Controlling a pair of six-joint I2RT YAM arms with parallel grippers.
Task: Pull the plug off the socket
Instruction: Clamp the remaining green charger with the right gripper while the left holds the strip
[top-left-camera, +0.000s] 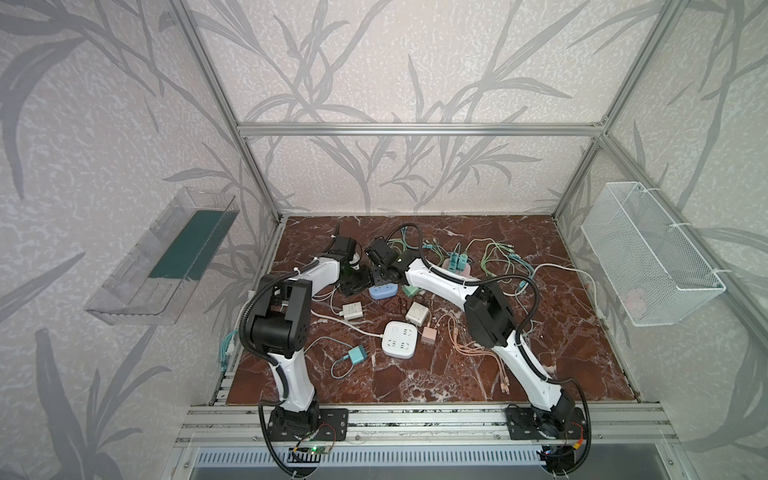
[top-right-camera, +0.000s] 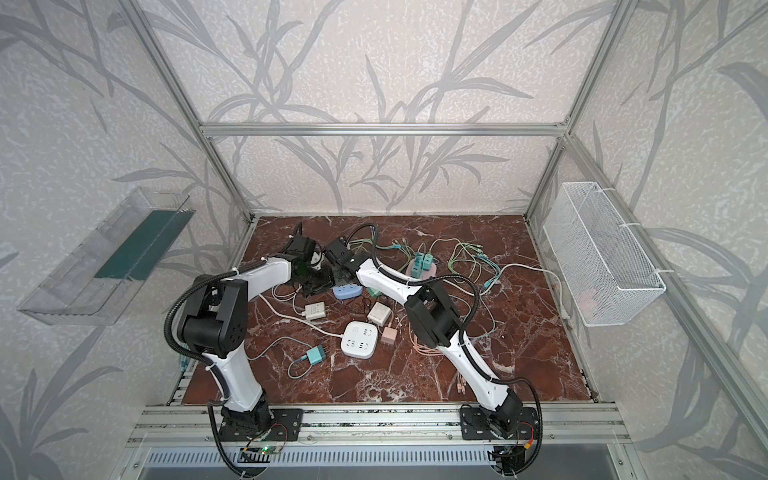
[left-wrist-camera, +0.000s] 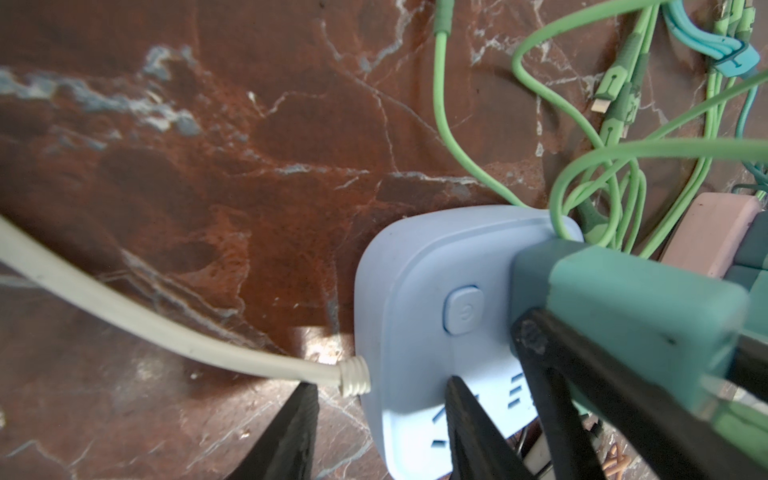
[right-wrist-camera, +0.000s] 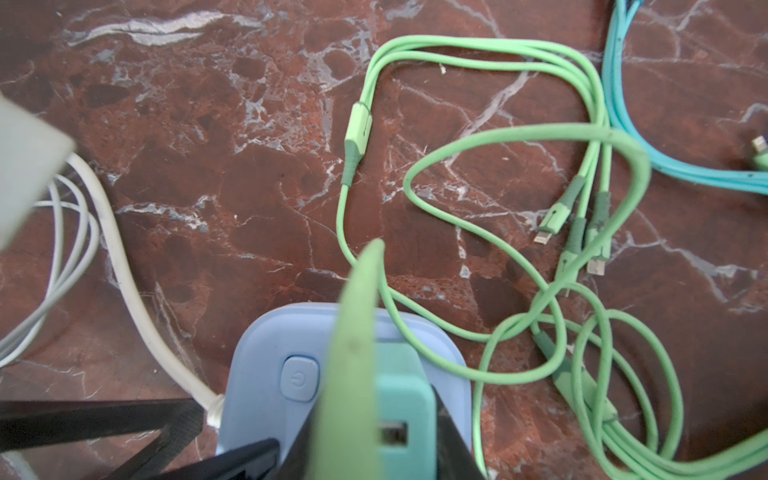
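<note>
**Top views.** In both top views the arms meet over the blue socket (top-left-camera: 382, 292) on the desk (top-left-camera: 478, 374). The left gripper (top-left-camera: 362, 284) and right gripper (top-left-camera: 387, 277) stand close together just above the socket. What the right jaws hold is hidden here.

**Left wrist view.** The left jaws are apart. One finger (left-wrist-camera: 467, 415) lies on the socket face, and the other is beside the white cord (left-wrist-camera: 166, 324) where it enters the socket. They appear to pin the socket down rather than clamp it. Just beside them, the right jaws are closed on the teal plug (left-wrist-camera: 623, 291), with a black finger on each flank. The plug's base meets the socket face next to the power button (left-wrist-camera: 464, 309).

**Right wrist view.** The plug lies between the right jaws, over the socket. A blurred green cable (right-wrist-camera: 353, 353) crosses in front.

**Progress (judgement).** The bracing and the grasp appear done. The plug looks still seated or barely raised, and it cannot be told whether its pins have started out. What is left is the pull clear of the socket.
</note>
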